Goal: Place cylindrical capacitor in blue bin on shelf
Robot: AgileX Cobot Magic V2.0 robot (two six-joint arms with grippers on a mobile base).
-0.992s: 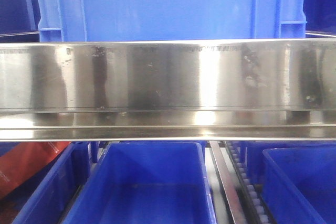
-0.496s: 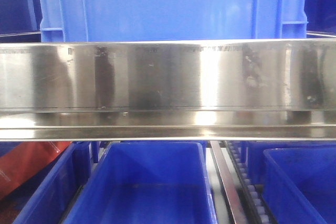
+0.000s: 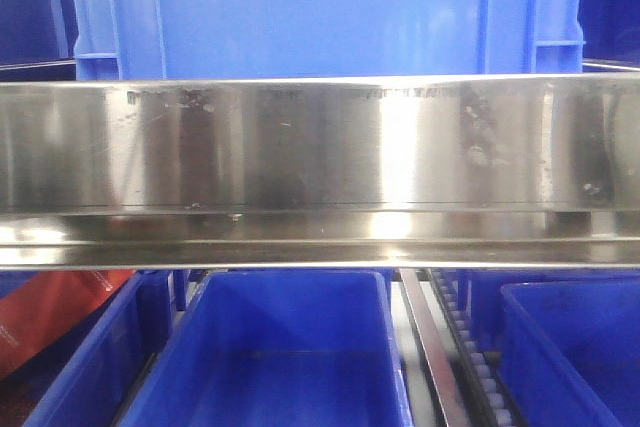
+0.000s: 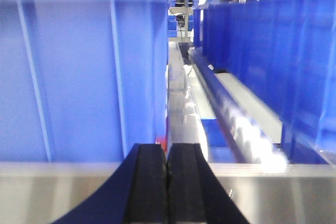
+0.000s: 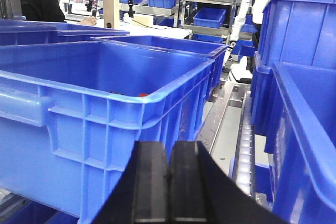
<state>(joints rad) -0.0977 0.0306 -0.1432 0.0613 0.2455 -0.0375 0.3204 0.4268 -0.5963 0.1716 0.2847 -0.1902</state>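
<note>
shifting reflections on shelf [image 3: 320,147] rail versus before; left gripper [image 4: 167,182], right gripper [image 5: 169,182] pads pressed together, seemingly empty.

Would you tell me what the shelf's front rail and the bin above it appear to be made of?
The rail looks like polished stainless steel: it mirrors light in bright bands and carries fine scuffs. The bin above it looks like moulded plastic, probably a rigid one: uniform blue, faintly glossy, with raised ribs along its wall.
</note>
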